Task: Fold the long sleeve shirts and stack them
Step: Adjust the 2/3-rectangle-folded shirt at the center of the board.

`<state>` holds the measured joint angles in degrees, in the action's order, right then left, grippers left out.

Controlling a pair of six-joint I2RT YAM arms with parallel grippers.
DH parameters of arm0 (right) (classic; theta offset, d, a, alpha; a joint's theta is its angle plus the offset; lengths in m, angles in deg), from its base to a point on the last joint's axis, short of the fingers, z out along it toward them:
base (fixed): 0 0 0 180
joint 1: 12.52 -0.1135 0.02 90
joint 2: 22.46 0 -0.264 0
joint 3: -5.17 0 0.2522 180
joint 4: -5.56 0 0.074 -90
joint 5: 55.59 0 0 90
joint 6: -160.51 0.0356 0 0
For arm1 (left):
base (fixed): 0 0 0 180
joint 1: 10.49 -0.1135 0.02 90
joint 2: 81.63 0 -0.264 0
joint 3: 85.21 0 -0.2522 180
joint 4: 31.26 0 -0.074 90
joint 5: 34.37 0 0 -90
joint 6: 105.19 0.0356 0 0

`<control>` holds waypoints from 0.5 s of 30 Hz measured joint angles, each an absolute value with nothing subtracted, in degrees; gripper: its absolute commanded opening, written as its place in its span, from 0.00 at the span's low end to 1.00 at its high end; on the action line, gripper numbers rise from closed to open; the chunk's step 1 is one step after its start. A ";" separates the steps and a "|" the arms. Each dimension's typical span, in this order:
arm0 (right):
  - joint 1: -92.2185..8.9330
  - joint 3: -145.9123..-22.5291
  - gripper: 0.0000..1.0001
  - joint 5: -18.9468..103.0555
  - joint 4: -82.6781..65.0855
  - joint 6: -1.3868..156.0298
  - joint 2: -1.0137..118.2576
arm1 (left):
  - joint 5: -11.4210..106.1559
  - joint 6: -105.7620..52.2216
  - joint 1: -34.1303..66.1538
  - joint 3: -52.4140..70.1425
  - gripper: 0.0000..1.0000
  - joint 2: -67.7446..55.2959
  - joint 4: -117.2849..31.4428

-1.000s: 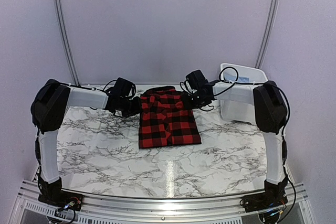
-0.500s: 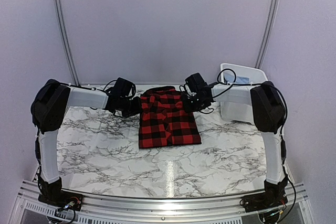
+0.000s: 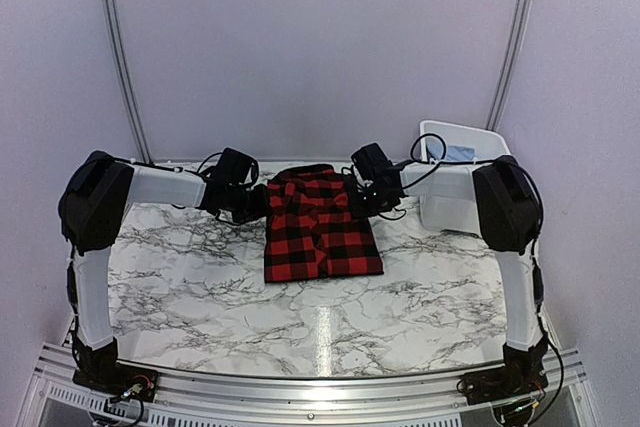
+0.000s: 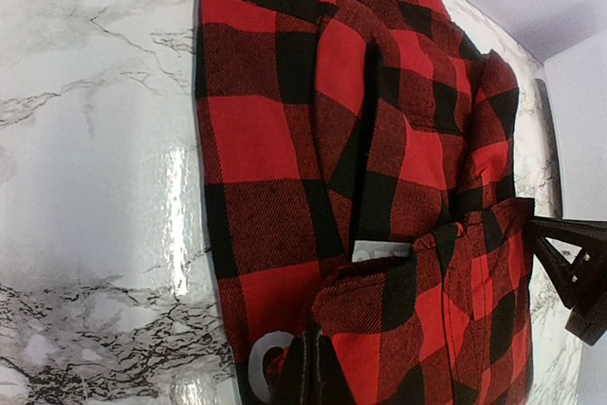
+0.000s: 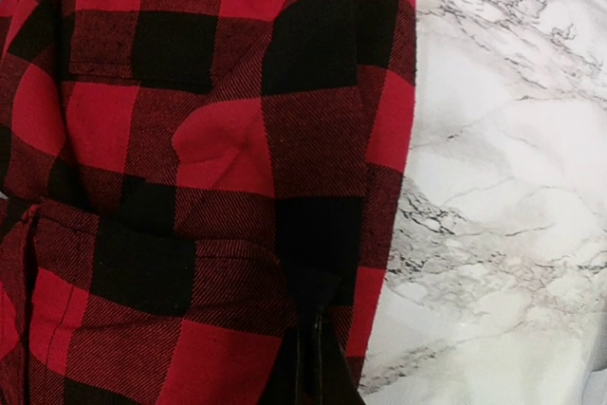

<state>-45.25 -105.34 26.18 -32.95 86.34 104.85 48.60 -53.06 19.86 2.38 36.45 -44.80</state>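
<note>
One folded red-and-black shirt (image 3: 320,232) was laid on the table (image 3: 200,282), its far left edge pinched in the fully closed left gripper (image 4: 302,378). Its far right edge was pinched in the closed right gripper (image 5: 309,359), and one white tub (image 3: 450,209) was placed right of the shirt.

High rear overview of whole table (image 3: 200,287); two downward wrist close-ups, shared flannel shirt (image 4: 285,139).
</note>
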 measured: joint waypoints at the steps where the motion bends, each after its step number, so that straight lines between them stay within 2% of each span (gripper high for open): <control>1: -45.31 -105.10 0.00 25.81 -33.04 86.36 104.23 | 48.62 -53.06 19.90 2.45 0.01 36.39 -44.77; 8: -45.68 -104.33 0.00 23.45 -33.59 86.54 99.12 | 48.62 -52.58 20.01 2.82 0.01 35.32 -44.01; 15: -45.42 -104.33 0.01 22.73 -33.76 86.78 100.43 | 48.03 -51.96 20.01 0.98 0.02 37.30 -43.81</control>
<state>-45.42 -104.33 22.73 -33.76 86.78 100.43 48.03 -51.96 20.01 0.98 37.30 -43.81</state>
